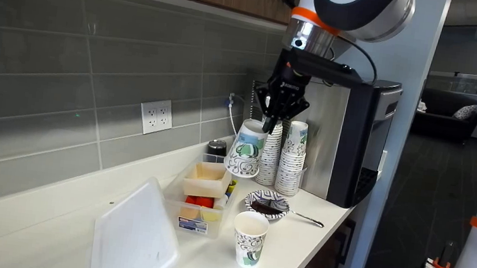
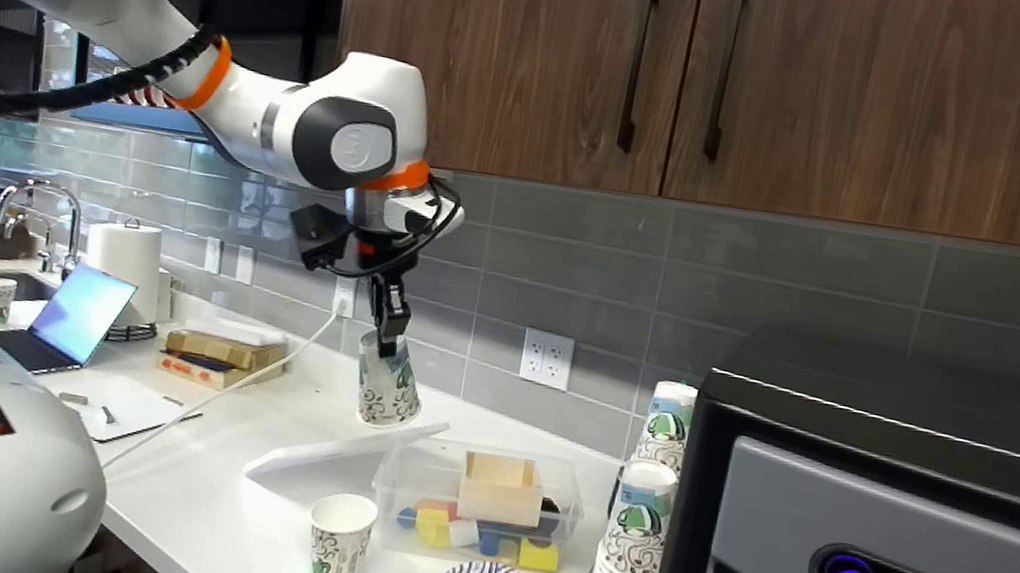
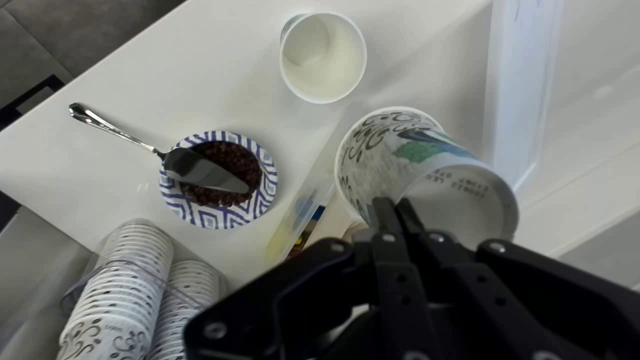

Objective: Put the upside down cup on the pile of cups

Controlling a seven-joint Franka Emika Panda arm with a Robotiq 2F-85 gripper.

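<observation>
Pinching the upside down cup (image 1: 243, 155) by the edge of its narrow end, the gripper (image 1: 269, 127) holds it in the air near the middle of the frame, fingers (image 3: 384, 215) clamped close together on the paper. The cup tilts, wider end down, apart from the pile of cups (image 1: 290, 172), a tall nested column to its right. A second column (image 1: 269, 156) stands just beside that pile, next to a dark-fronted machine (image 1: 355, 139). In the wrist view both columns show at lower left, while the held cup sits right of centre.

In an exterior view, a loose cup (image 2: 338, 549) stands upright on the counter (image 2: 216, 526), open end up, at lower left of centre. To its right is a patterned bowl (image 3: 212, 218) of dark granules (image 3: 235, 157), a metal server (image 3: 202, 172) lying across it. Behind, a clear bin (image 2: 413, 482) holds coloured blocks (image 2: 434, 526). A white panel (image 1: 135, 235) slants at the lower left of an exterior view.
</observation>
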